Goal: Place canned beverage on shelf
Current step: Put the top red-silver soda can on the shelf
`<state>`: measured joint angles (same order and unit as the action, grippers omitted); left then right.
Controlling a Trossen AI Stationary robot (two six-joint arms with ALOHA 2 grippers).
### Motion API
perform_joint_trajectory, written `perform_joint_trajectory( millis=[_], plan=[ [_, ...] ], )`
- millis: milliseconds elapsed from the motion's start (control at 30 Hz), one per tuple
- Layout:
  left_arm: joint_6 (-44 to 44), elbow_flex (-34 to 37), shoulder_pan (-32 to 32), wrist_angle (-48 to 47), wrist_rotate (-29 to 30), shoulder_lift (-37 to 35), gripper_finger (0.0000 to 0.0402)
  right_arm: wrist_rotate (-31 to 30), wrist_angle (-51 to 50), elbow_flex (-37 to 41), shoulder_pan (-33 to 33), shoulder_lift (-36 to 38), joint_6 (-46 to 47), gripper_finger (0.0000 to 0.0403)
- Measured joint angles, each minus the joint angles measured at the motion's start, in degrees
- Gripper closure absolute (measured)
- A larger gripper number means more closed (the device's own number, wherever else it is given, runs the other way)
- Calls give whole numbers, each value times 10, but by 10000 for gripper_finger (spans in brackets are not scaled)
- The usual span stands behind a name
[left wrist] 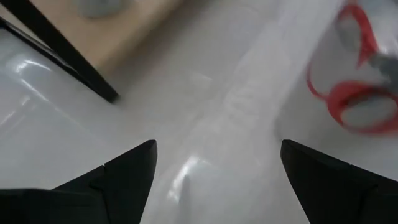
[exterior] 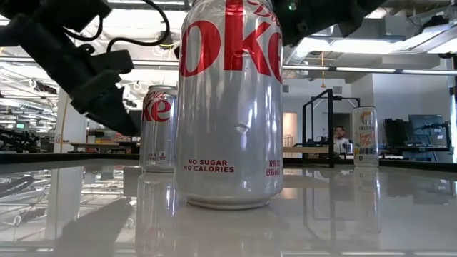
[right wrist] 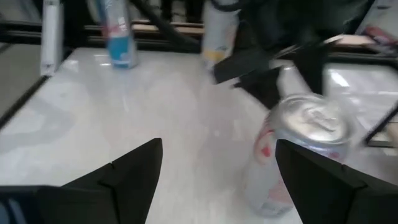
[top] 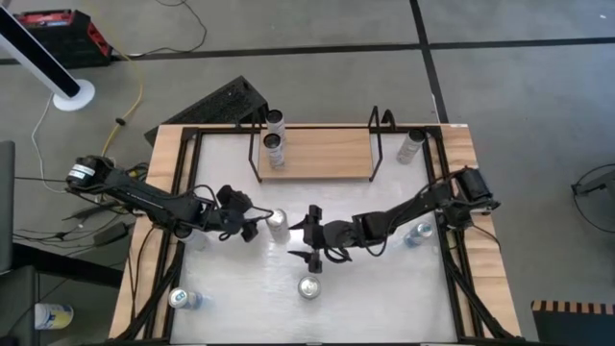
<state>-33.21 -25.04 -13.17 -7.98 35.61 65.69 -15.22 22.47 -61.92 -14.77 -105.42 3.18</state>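
A silver and red canned beverage [top: 278,226] stands upright on the white table's middle, between my two grippers. My left gripper [top: 252,225] is open just to its left; in the left wrist view the can [left wrist: 354,81] stands outside the fingers, off to one side. My right gripper [top: 303,235] is open just to the can's right, with the can [right wrist: 298,155] ahead of one finger. The shelf [top: 312,154], a light-wood board in a black wire frame, stands at the table's far side with two cans [top: 276,135] upright at its left end.
Another silver and red can [top: 308,286] stands near the front edge and fills the low view [exterior: 230,103]. One can [top: 411,144] stands right of the shelf, one [top: 418,234] stands by my right arm, and one [top: 183,299] stands at the near left corner.
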Motion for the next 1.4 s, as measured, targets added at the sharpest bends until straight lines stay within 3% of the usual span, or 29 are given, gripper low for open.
perform_joint_trajectory(
  millis=[233,367,600,900,1167,1400],
  plan=[
    [3,0,0,12,8,0,78,82,3,0,34,0,20,88],
    [2,0,0,11,9,0,109,110,5,0,31,0,19,114],
    [-5,0,0,14,11,0,222,113,15,-6,22,-29,15,189],
    [-3,0,0,16,11,1,392,115,-11,-52,45,-73,13,379],
    [10,0,0,49,11,3,400,119,-23,-55,63,-75,19,376],
    [57,-1,0,154,-11,74,401,119,-24,-55,67,-75,19,387]
  ],
)
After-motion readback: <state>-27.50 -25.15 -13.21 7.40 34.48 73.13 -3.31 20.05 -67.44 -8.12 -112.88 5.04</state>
